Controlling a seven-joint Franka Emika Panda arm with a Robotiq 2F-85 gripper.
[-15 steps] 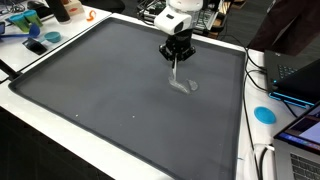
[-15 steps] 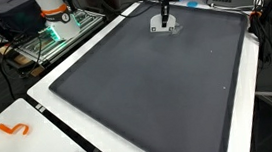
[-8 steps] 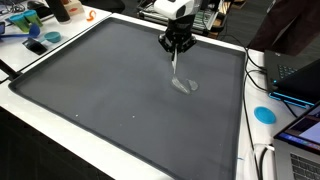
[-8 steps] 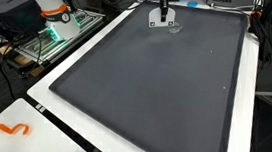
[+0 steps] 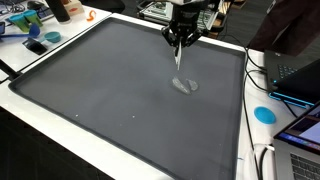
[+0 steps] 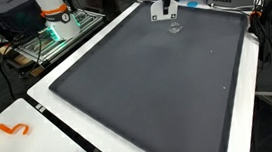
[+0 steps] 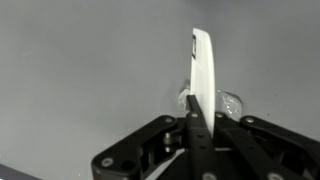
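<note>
My gripper (image 5: 180, 38) hangs over the far part of a large dark grey mat (image 5: 110, 90) and is shut on a broad, flat white plate (image 5: 178, 60) that hangs down from it. In the wrist view the jaws (image 7: 200, 125) pinch the plate (image 7: 203, 65), which points away from the camera. A small clear, crumpled-looking object (image 5: 184, 84) lies on the mat just below the plate's tip, apart from it. It also shows in the wrist view (image 7: 228, 101) and in an exterior view (image 6: 175, 26), under the gripper (image 6: 167, 0).
A white table border (image 6: 37, 95) rings the mat. A blue disc (image 5: 264, 114) and laptops (image 5: 298, 75) lie at one side. Clutter (image 5: 30, 22) sits at a far corner. An orange squiggle (image 6: 16, 129) lies on a separate white table beside it.
The gripper has risen, carrying the white plate up off the clear object, which stays on the mat.
</note>
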